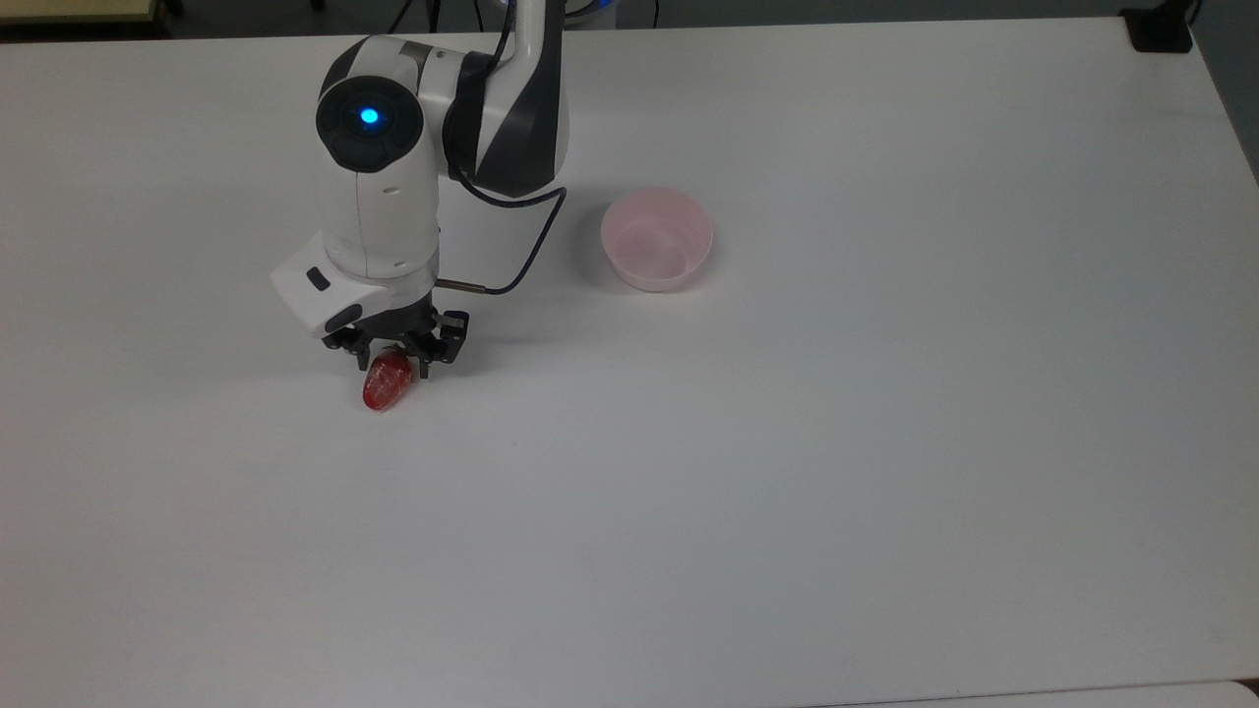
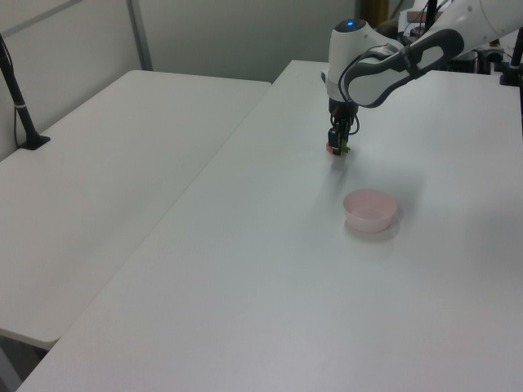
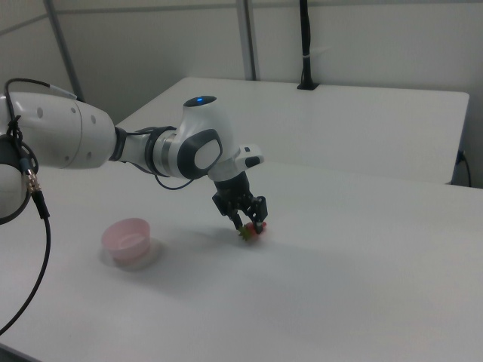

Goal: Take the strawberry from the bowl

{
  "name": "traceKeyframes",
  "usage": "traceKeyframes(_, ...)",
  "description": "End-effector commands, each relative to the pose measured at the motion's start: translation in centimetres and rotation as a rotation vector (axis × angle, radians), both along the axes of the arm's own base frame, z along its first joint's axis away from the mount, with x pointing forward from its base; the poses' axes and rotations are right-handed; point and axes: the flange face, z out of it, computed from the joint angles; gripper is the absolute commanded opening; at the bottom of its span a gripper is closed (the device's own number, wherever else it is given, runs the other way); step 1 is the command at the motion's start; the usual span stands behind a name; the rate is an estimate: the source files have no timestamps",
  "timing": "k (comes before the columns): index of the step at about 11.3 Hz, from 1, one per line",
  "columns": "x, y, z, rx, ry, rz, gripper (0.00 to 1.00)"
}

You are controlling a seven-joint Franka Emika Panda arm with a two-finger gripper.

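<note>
The red strawberry [image 1: 386, 383] hangs from the tips of my gripper [image 1: 395, 362], low over the white table [image 1: 787, 492] or touching it, well to the top view's left of the bowl. The fingers stand shut on its upper end. The pale pink bowl [image 1: 629, 267] sits on the table with nothing inside. In the left view the gripper [image 2: 337, 149] holds the strawberry [image 2: 333, 151] beyond the bowl [image 2: 370, 220]. The right view has the strawberry [image 3: 253, 232] under the gripper [image 3: 248, 225], to the right of the bowl [image 3: 128, 243].
A second white table [image 2: 106, 180] adjoins on the left view's left, with a black post [image 2: 18, 102] clamped to it. A black block [image 1: 1161, 29] sits at the table's far right corner in the top view. A thin cable [image 1: 511, 270] loops off my wrist.
</note>
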Motion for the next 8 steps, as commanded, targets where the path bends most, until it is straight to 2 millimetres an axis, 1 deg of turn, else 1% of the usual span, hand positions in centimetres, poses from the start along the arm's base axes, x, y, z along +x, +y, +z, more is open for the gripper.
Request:
traceKeyframes(1, -1.9, 0.1, 9.7, 0.033, -0.065, -0.028, 1.00)
traceKeyframes(2, -4.2, 0.8, 14.2, 0.070, -0.026, -0.074, 1.00)
traceKeyframes(3, -6.5, 3.0, 17.9, 0.098, 0.032, -0.073, 1.00)
traceKeyframes(4, -9.0, 4.6, 20.7, 0.116, 0.092, -0.055, 1.00)
traceKeyframes(5, -11.2, 5.0, 23.4, 0.129, 0.119, -0.029, 1.00)
traceKeyframes(6, -12.6, 5.4, 25.2, 0.138, 0.128, -0.015, 1.00)
traceKeyframes(7, -13.5, 6.3, 26.5, 0.149, 0.128, 0.001, 1.00)
traceKeyframes(8, -13.7, 6.9, 26.8, 0.149, 0.127, 0.012, 1.00)
